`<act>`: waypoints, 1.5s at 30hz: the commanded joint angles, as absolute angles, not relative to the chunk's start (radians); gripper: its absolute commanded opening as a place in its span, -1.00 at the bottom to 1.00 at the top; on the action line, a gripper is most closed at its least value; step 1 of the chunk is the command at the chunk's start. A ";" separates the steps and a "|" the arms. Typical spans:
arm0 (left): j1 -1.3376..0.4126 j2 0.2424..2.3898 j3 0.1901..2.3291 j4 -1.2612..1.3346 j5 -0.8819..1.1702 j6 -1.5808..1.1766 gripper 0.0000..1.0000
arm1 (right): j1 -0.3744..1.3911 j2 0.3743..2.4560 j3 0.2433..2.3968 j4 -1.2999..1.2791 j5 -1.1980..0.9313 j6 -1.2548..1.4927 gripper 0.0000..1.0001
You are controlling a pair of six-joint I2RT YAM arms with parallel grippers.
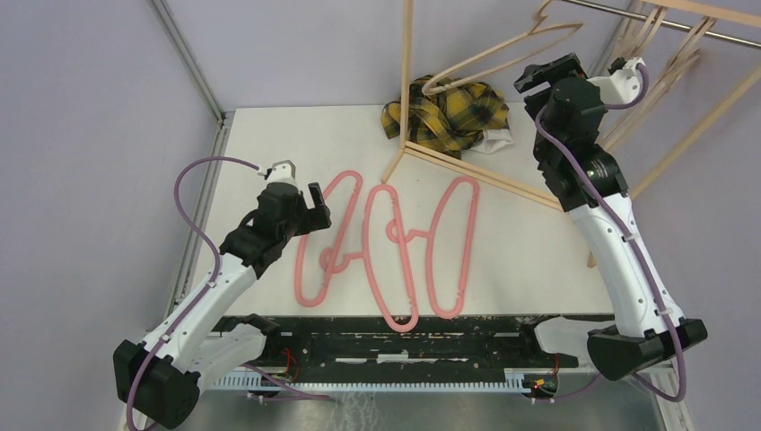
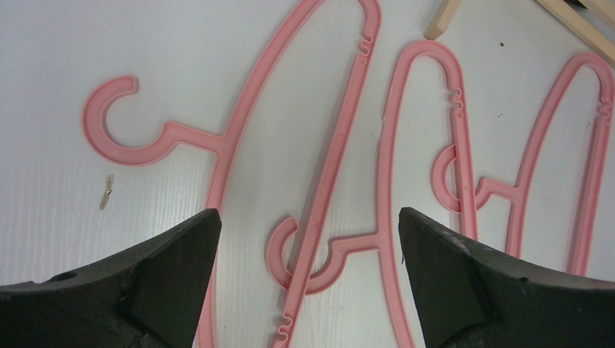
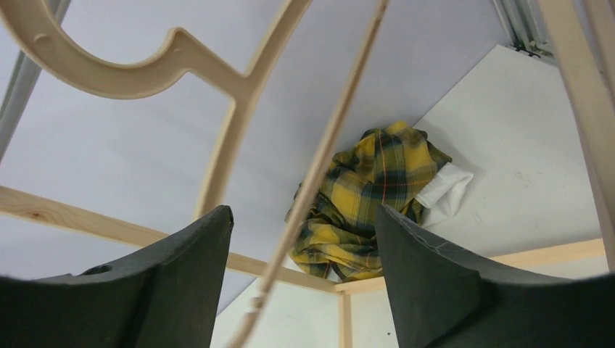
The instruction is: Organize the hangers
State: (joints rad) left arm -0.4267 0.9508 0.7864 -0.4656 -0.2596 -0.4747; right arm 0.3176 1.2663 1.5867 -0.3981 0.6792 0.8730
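Note:
Three pink hangers lie flat side by side on the white table: the left one (image 1: 348, 173), the middle one (image 1: 384, 190) and the right one (image 1: 464, 180). My left gripper (image 1: 321, 208) hovers open over the left pink hanger (image 2: 239, 123), with nothing between its fingers. The middle hanger's hook (image 2: 279, 246) lies crossed with the left hanger's bar. My right gripper (image 1: 549, 72) is raised beside the rack and open. A tan hanger (image 1: 502, 56) slants in front of it. That hanger's thin bar (image 3: 326, 138) runs between the jaws, clear of both pads.
The wooden rack frame (image 1: 467, 166) stands at the back right, its metal rail (image 1: 709, 31) high up. Several tan hangers (image 1: 660, 36) hang there. A yellow-black plaid cloth (image 1: 444, 117) lies crumpled at the frame's foot, with a white cloth (image 3: 446, 190) beside it.

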 commanded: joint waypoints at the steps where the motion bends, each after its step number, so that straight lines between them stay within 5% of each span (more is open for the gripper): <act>1: -0.425 0.942 0.795 -0.432 -0.255 -0.466 0.98 | 0.314 1.168 1.581 -0.374 0.632 0.827 0.65; 7: -0.426 0.965 0.792 -0.421 -0.254 -0.466 0.98 | 0.314 1.067 1.581 -0.352 0.517 0.740 0.65; 16: -0.426 1.010 0.796 -0.399 -0.255 -0.472 0.98 | 0.366 1.232 1.834 -0.453 -0.059 0.592 0.49; 26: -0.426 1.030 0.800 -0.408 -0.267 -0.486 0.98 | 0.771 1.554 1.945 -0.690 0.001 0.380 0.49; 45: -0.426 1.031 0.770 -0.384 -0.259 -0.505 0.98 | 0.810 1.690 1.391 -0.747 0.320 0.441 0.47</act>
State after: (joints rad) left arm -0.4267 1.0344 0.7753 -0.4370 -0.2600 -0.4759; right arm 0.8097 1.6989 1.4490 -0.7425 0.1818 0.4141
